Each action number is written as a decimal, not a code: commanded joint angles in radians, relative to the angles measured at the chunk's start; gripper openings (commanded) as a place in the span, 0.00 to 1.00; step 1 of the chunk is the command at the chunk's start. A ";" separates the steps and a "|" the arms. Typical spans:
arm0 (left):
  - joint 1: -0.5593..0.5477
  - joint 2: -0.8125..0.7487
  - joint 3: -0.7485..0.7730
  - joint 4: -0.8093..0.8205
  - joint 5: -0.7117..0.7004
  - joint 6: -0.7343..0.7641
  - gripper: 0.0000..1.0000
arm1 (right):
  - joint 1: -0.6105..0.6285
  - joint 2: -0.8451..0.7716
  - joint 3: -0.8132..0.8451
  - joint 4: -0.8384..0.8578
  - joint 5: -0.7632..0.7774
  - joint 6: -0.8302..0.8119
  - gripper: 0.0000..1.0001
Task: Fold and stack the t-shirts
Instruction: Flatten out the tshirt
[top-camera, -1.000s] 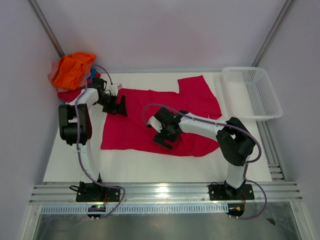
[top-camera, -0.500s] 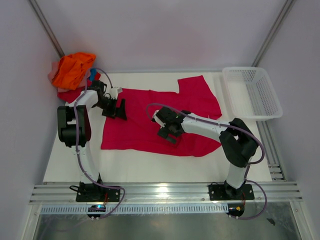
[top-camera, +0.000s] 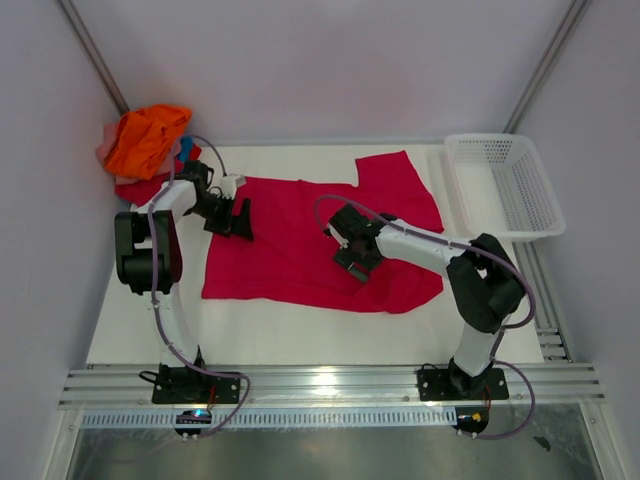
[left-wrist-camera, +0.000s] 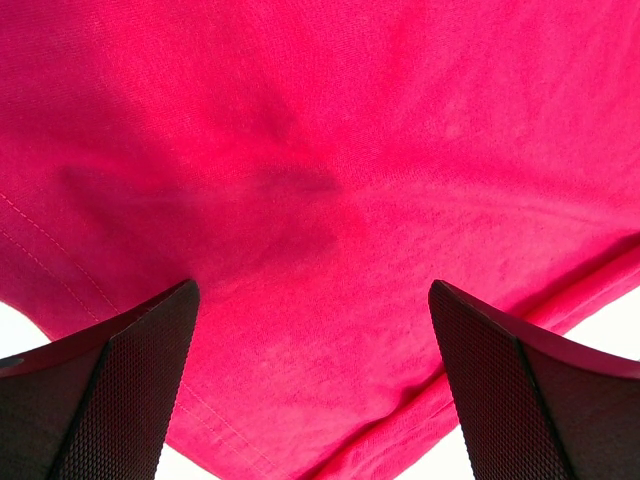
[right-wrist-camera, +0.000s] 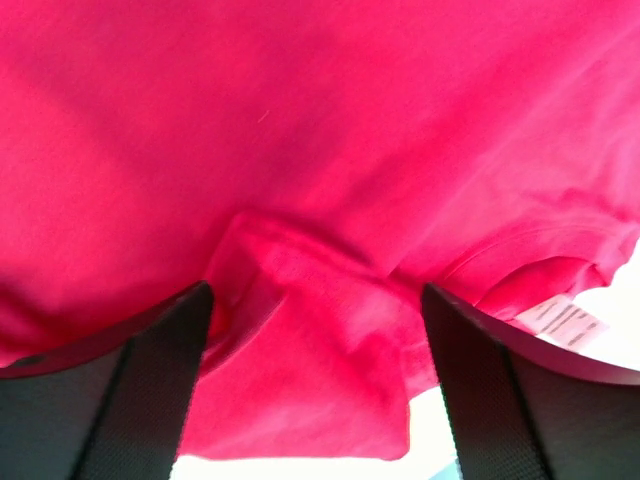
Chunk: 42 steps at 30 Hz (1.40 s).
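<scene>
A crimson t-shirt (top-camera: 285, 250) lies spread on the white table, one sleeve pointing to the far right. My left gripper (top-camera: 238, 217) hovers over its left edge, open; in the left wrist view the hem of the shirt (left-wrist-camera: 320, 150) runs between the wide-apart fingers (left-wrist-camera: 130, 390). My right gripper (top-camera: 352, 262) is low over the shirt's right half, open, with a raised fold of the cloth (right-wrist-camera: 310, 330) between its fingers and not clamped. A white label (right-wrist-camera: 562, 322) shows at the shirt's edge. Other t-shirts, orange on top, are heaped (top-camera: 145, 140) at the far left corner.
A white mesh basket (top-camera: 505, 185) stands at the far right edge of the table (top-camera: 300, 330). Walls close in behind and at both sides. A metal rail runs along the near edge by the arm bases.
My right gripper has slid to the right and slightly farther across the shirt. The left gripper shifted a little at first, then stayed put.
</scene>
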 joint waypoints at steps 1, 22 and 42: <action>0.001 0.013 -0.010 0.017 -0.013 0.029 0.99 | 0.007 -0.115 -0.005 -0.072 -0.082 0.021 0.85; 0.001 0.062 0.021 0.022 0.018 -0.001 0.99 | 0.009 -0.186 -0.028 -0.151 -0.283 -0.001 0.75; 0.001 0.062 -0.026 0.037 0.008 0.021 0.99 | 0.009 -0.050 0.073 -0.099 -0.305 0.007 0.68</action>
